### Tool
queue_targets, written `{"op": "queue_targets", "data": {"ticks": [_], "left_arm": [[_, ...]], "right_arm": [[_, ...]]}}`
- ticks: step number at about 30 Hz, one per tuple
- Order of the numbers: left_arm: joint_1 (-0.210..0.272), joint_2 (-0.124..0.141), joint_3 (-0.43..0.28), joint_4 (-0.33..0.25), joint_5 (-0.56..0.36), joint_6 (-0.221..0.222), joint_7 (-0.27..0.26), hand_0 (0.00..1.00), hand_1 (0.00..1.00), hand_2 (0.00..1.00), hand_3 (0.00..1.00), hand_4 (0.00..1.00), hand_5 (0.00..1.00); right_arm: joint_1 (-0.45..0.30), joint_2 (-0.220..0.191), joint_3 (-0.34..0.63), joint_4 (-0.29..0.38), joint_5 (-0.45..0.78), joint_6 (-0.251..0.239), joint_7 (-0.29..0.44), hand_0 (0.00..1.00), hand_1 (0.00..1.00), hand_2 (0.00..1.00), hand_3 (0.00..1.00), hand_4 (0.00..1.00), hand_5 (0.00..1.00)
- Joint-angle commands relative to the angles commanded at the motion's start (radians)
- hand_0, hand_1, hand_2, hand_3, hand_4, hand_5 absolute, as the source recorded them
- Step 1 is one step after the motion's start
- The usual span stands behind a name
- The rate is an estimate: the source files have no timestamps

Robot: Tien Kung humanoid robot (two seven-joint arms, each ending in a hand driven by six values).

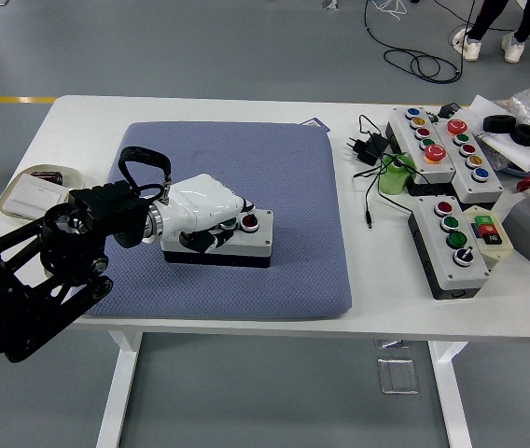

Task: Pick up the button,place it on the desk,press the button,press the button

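the left white five-fingered hand lies curled over the grey rectangular button box on the blue-grey padded mat, fingertips apparently on its green button, grip uncertain.

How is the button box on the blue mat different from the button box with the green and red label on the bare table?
The box on the mat lies crosswise under the left hand; the labelled box runs front to back, untouched. The first rests on the blue mat; the second on the table. Both are light grey with red and green buttons.
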Motion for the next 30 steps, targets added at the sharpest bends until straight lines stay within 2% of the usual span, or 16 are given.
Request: {"op": "queue_targets", "data": {"ticks": [11,16,21,30], "left_arm": [[-0.011,-0.009,0.010,0.049,0.000,-0.035,-0.003,0.059,0.002,0.002,0.733,0.444,0.002],[-0.007,-0.006,0.004,0.057,0.000,-0.036,-0.002,0.059,0.002,0.002,0.731,0.443,0.002],[0.002,0.002,-0.027,0.035,0.000,-0.023,0.005,0.059,0.002,0.002,0.729,0.443,0.002],[0.024,0.018,-0.158,-0.057,0.000,-0.031,0.014,0.058,0.002,0.002,0.730,0.439,0.002]], "right_arm": [[0.001,0.000,-0.003,0.000,0.003,0.000,0.001,0.665,0.645,0.739,0.594,0.384,0.210],[0.001,0.000,-0.003,0.000,0.003,0.000,0.001,0.665,0.644,0.739,0.593,0.384,0.211],[0.001,0.000,-0.003,0.000,0.004,0.000,0.001,0.665,0.643,0.737,0.594,0.384,0.209],[0.000,0.001,-0.001,0.000,0.002,0.000,0.001,0.664,0.643,0.738,0.594,0.384,0.210]]}}
